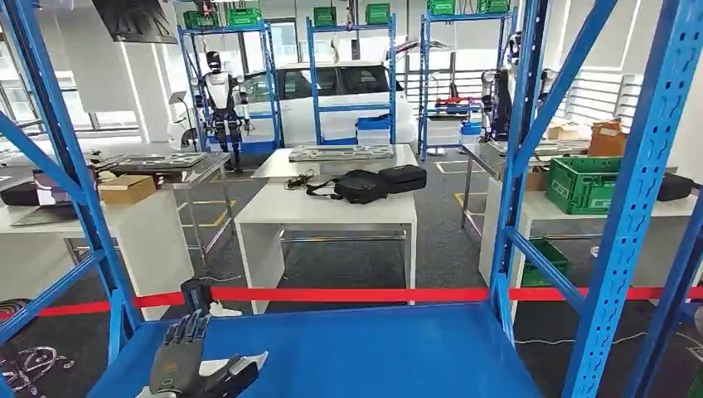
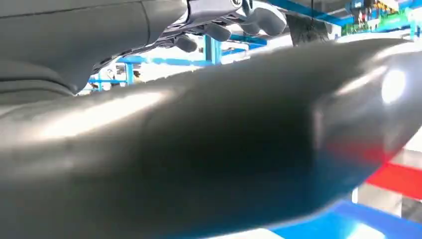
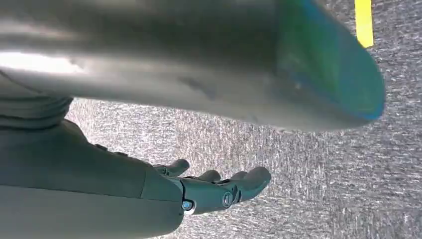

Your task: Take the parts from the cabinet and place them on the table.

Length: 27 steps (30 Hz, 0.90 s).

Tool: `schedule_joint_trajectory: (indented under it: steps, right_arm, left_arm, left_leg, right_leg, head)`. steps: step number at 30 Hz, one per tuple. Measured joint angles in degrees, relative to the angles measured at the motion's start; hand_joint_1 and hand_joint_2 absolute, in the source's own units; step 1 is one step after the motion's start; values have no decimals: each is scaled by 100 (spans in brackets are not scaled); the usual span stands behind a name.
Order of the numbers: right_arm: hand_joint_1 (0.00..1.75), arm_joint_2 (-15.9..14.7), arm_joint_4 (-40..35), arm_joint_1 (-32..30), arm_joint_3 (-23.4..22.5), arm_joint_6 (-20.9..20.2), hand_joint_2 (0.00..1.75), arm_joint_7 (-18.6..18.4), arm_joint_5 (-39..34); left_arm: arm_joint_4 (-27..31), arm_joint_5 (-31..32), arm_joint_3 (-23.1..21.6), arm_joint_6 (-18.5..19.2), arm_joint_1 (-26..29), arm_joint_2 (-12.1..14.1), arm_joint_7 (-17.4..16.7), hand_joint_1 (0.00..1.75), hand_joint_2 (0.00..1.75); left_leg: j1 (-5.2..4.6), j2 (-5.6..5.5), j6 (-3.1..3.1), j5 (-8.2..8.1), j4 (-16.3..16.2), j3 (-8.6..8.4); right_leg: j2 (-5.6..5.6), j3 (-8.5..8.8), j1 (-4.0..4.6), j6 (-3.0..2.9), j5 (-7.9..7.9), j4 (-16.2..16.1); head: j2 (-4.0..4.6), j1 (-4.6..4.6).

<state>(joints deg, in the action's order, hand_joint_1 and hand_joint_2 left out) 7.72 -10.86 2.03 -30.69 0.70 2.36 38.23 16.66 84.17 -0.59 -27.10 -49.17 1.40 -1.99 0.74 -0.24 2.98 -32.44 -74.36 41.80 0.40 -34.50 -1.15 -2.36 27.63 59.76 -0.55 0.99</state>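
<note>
Both hands hold nothing: left hand point(image 1: 195, 365) spread over the blue shelf point(image 1: 373, 352), right hand point(image 3: 219, 186) loosely extended.

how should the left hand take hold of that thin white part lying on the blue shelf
Probably by its long edges, coming down from above. The thin white flat part lies flat on the blue metal shelf, so only its edges offer a pinch. The left hand is already beside it and hides most of it, so its full shape is unclear.

Grey carpet point(image 1: 439, 207), white tables point(image 1: 332, 211), seemingly bright windows point(image 1: 108, 91).
</note>
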Motion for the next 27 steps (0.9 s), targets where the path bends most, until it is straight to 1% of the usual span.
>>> schedule_joint_trajectory:
  steps: [1, 2, 3, 4, 5, 6, 7, 8, 10, 13, 14, 16, 18, 20, 22, 27]
  right_arm:
    - [0, 0, 0, 2, -9, 0, 0, 4, -4]
    - [0, 0, 0, 5, -20, 0, 0, 11, -9]
    - [0, 2, 0, 3, -26, 2, 0, 22, -18]
    - [0, 7, 2, 5, -31, 2, 0, 33, -17]
    - [0, 4, 2, 11, -35, 2, 0, 37, -17]
    - [0, 4, 2, 10, -39, 2, 0, 44, -17]
    - [0, 4, 2, -1, -39, 2, 0, 48, -17]
    - [0, 4, 2, -1, -39, 0, 0, 50, -17]
    - [0, 4, 2, 1, -42, -4, 0, 52, -15]
    - [0, 4, 2, 7, -42, -4, 0, 52, -15]
    - [0, 4, 2, 8, -42, -4, 0, 55, -15]
    - [0, 4, 2, 5, -42, -4, 0, 55, -15]
    - [0, 4, 2, 4, -42, -4, 0, 52, -15]
    - [0, 4, 2, 5, -42, -9, 0, 52, -9]
    - [0, 4, 2, 6, -42, -13, 0, 52, -2]
    - [0, 4, 2, 6, -99, -15, 0, 70, -2]
  left_arm:
    - [0, -2, 0, 0, -1, 2, -22, 0, 0]
    - [2, -2, 0, 0, -10, 2, -59, 0, 0]
    - [0, -2, -2, 4, -17, 6, -96, 0, 0]
    - [-7, -13, 0, 33, -29, 9, -103, 0, 0]
    - [-11, -26, 0, 90, -39, 11, -98, 0, 0]
    - [-11, -24, 0, 116, -28, 11, -96, 0, 0]
    - [-13, -15, 0, 155, -20, 9, -94, 0, 0]
    - [-22, -20, 0, 247, -20, 11, -48, 0, 0]
    - [-37, -33, 2, 431, -19, 37, 46, 0, 0]
    - [-57, -33, 2, 518, -18, 50, 103, 0, 0]
    - [-61, -33, 2, 527, -18, 52, 103, 0, 0]
    - [-63, -33, 2, 562, -18, 59, 114, 0, 0]
    - [-63, -35, 2, 573, -18, 65, 125, 0, 0]
    - [-63, -35, 2, 679, -19, 72, 186, 0, 0]
    - [-63, -35, 2, 851, -18, 76, 236, 0, 0]
    - [-83, -52, 2, 1288, -8, 79, 512, 0, 0]
  left_leg:
    - [-3, 0, -25, 285, 358, -113]
    - [-10, -1, -55, 609, 839, -293]
    - [-21, 0, -97, 885, 1302, -464]
    - [-64, -12, -111, 817, 1427, -570]
    - [-69, -4, -132, 763, 1571, -612]
    - [-58, -4, -125, 780, 1574, -602]
    - [-47, -16, -97, 790, 1588, -601]
    - [-51, -22, -102, 786, 1593, -600]
    - [-55, -27, -136, 764, 1593, -607]
    - [-57, -43, -165, 754, 1591, -608]
    - [-57, -43, -166, 753, 1590, -608]
    - [-59, -41, -177, 748, 1587, -608]
    - [-60, -41, -188, 749, 1585, -608]
    - [-60, -41, -191, 750, 1585, -608]
    - [-60, -41, -194, 751, 1585, -608]
    - [-59, -40, -193, 753, 1588, -613]
  right_leg:
    - [4, 51, 2, 8, 27, 1]
    - [12, 108, 7, 20, 61, 1]
    - [13, 149, 8, 36, 98, 0]
    - [13, 148, 39, 73, 129, 11]
    - [25, 124, 32, 98, 132, 20]
    - [24, 120, 36, 113, 128, 13]
    - [23, 125, 53, 48, 116, -14]
    - [4, 141, 52, 57, 120, -34]
    - [2, 171, 52, 60, 120, -73]
    - [-11, 199, 53, 74, 118, -115]
    - [-11, 204, 52, 86, 112, -122]
    - [-10, 210, 49, 143, 108, -136]
    - [-10, 210, 48, 153, 104, -139]
    - [-10, 211, 47, 181, 103, -140]
    - [-10, 211, 48, 185, 101, -140]
    - [-10, 210, 55, 185, 101, -138]
  head:
    - [0, 0]
    - [0, 0]
    - [0, -2]
    - [0, 4]
    - [0, -7]
    - [-4, 11]
    - [-2, 9]
    - [-2, 11]
    - [-2, 17]
    - [-2, 22]
    - [-2, 24]
    - [-2, 24]
    - [-2, 24]
    - [-2, 24]
    - [-2, 24]
    - [-2, 24]
